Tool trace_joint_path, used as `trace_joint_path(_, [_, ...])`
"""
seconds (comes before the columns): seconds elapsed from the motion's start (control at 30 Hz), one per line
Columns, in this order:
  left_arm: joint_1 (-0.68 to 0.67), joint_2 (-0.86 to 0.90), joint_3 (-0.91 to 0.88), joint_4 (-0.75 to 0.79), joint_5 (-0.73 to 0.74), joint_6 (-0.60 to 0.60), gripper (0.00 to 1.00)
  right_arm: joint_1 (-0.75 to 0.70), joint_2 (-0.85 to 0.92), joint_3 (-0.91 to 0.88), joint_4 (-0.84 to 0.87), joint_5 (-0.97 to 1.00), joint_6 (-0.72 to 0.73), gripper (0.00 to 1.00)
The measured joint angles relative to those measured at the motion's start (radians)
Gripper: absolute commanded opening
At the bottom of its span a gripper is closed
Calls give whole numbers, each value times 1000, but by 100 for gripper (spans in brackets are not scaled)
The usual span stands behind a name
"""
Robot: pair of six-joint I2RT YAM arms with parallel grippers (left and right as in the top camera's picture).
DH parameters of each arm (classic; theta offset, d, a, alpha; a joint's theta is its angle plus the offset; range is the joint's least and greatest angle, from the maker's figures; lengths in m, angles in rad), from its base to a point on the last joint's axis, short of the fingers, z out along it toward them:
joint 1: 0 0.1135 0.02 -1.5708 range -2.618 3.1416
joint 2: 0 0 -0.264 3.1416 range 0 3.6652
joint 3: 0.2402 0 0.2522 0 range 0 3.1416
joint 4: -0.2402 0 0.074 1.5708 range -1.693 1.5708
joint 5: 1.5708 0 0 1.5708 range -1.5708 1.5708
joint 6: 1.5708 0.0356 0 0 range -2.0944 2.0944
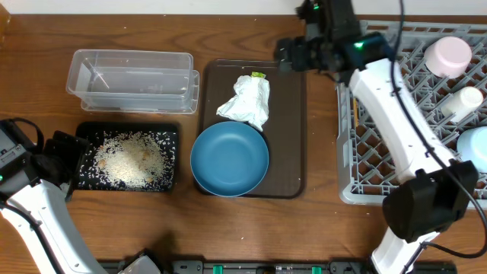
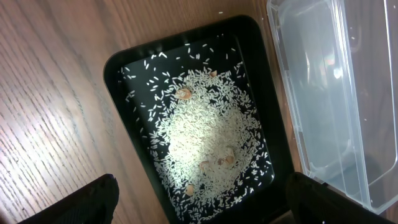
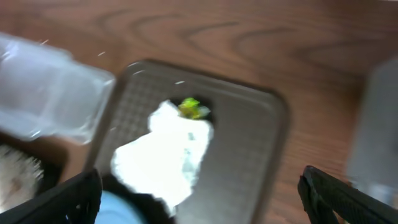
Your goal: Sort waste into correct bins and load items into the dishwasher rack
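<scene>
step: waste sorting, my read; rice [image 2: 205, 146] sits in the black tray [image 2: 121, 62], paper not yet binned
napkin [image 1: 246, 100]: crumpled on the brown serving tray [image 1: 291, 152], at 12 o'clock of the dark blue bowl [image 1: 229, 158]
wrapper [image 1: 258, 75]: touching the napkin's 12 o'clock edge
right gripper [image 1: 287, 55]: fingers wide, nothing between, at 2 o'clock of the napkin
left gripper [image 1: 67, 158]: fingers wide, empty, at 9 o'clock of the black tray
rack [image 1: 365, 164]: holds cup [image 1: 449, 55], white piece [image 1: 464, 103], light blue bowl [image 1: 478, 148]
next: right drops toward 8 o'clock onto the napkin or wrapper, pinches, carries it to the clear container [image 1: 133, 80] at 9 o'clock; the right wrist view is blurred, so aim is uncertain
</scene>
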Motion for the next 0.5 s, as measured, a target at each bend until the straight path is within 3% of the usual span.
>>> trace_joint_path(0.3, [0, 0, 0, 0, 0, 0, 89, -263, -40, 0, -32, 39, 22, 99])
trace_joint_path(0.5, [0, 0, 0, 0, 23, 0, 89, -340, -43, 0, -104, 41, 31, 99])
